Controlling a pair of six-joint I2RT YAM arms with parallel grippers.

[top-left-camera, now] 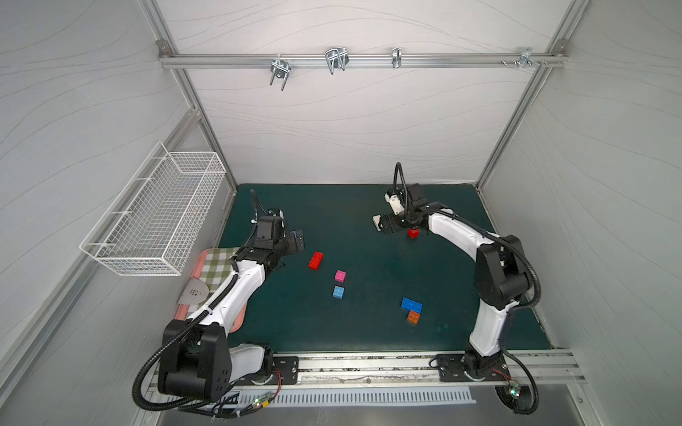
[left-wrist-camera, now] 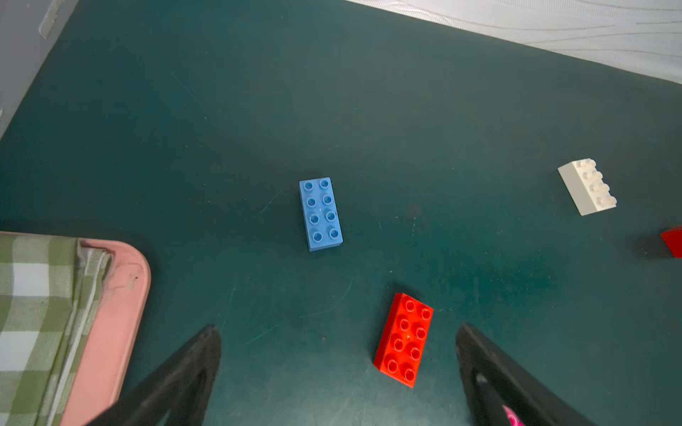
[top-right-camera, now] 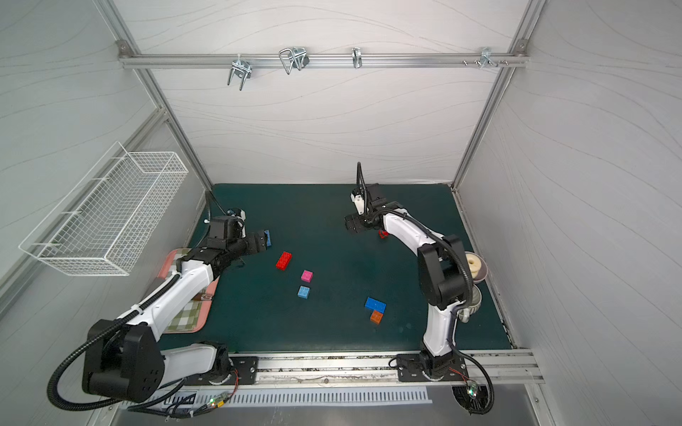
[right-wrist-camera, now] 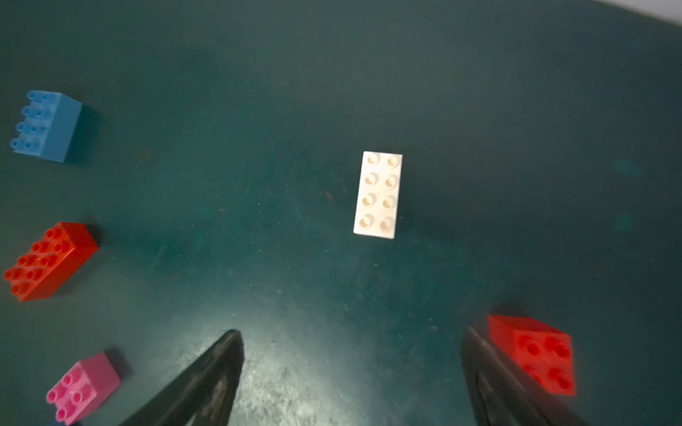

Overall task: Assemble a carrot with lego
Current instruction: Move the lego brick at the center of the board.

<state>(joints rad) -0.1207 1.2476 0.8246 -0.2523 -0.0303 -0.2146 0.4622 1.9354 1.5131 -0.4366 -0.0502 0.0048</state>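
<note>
The matte dark-green table (top-left-camera: pixel 369 206) carried a pink tray (left-wrist-camera: pixel 118 295), its checked cloth (left-wrist-camera: pixel 33 313) partly under the left arm. The left end effector (left-wrist-camera: pixel 336 328) and right end effector (right-wrist-camera: pixel 350 332) both gaped wide, empty. The lego lay loose on it: a white oblong brick (right-wrist-camera: pixel 378 194), mostly hidden from above; a glossy studded red square brick (right-wrist-camera: pixel 533 354), blurred beside a right finger (right-wrist-camera: pixel 487 387).

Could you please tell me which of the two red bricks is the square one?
The four-stud red brick lying just outside the right gripper; the eight-stud red brick by the left gripper is oblong.
</note>
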